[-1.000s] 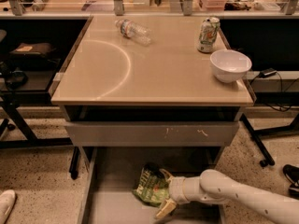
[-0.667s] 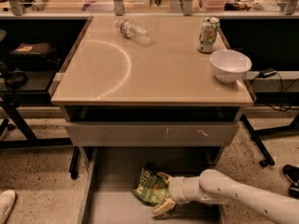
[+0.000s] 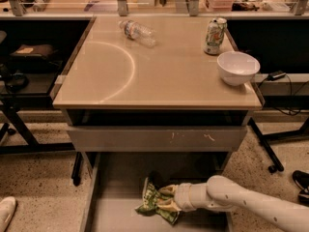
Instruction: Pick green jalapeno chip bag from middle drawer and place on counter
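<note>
The gripper (image 3: 168,206) is low in the drawer (image 3: 116,211), its fingers (image 3: 170,209) seemingly clenched on the right side of the bag (image 3: 153,199). The bag spreads left from them, its long axis slanting front to back. Beyond and above are the drawer front (image 3: 145,138) and the tabletop (image 3: 145,76) edge. The can (image 3: 215,35) and bowl (image 3: 237,67) are toward the tabletop's back and right, the bottle at the back near the middle.

The tool's fingers are now closed further in the middle drawer (image 3: 120,178), pushed into the green jalapeno chip bag (image 3: 152,197) rather than at its lower right edge. The bag looks more crumpled and reaches nearer the drawer's open end.
</note>
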### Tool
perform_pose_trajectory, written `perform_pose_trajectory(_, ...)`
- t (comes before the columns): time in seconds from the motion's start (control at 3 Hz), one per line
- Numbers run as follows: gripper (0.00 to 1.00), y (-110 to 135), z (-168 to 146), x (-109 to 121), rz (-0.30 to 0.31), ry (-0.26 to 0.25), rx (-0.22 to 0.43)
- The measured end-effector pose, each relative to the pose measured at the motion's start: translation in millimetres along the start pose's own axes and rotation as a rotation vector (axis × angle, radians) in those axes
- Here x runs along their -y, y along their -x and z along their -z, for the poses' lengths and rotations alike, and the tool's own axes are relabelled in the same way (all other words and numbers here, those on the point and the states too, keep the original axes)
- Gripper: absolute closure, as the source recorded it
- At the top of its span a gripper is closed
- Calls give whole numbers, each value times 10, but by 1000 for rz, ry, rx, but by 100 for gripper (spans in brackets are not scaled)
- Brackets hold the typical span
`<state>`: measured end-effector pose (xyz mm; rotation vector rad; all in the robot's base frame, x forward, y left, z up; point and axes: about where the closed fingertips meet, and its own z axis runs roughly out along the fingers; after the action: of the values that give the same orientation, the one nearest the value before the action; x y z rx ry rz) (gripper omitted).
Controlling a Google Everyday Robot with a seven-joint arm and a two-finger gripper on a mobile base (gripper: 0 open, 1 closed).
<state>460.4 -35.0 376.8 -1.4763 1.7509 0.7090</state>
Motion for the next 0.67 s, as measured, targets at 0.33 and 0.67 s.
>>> perform_pose_trajectory(0.33, 90, 0, -1, 0, 0, 0, 0)
perform_pose_trajectory(0.67, 100, 0, -1, -1, 0, 0, 0)
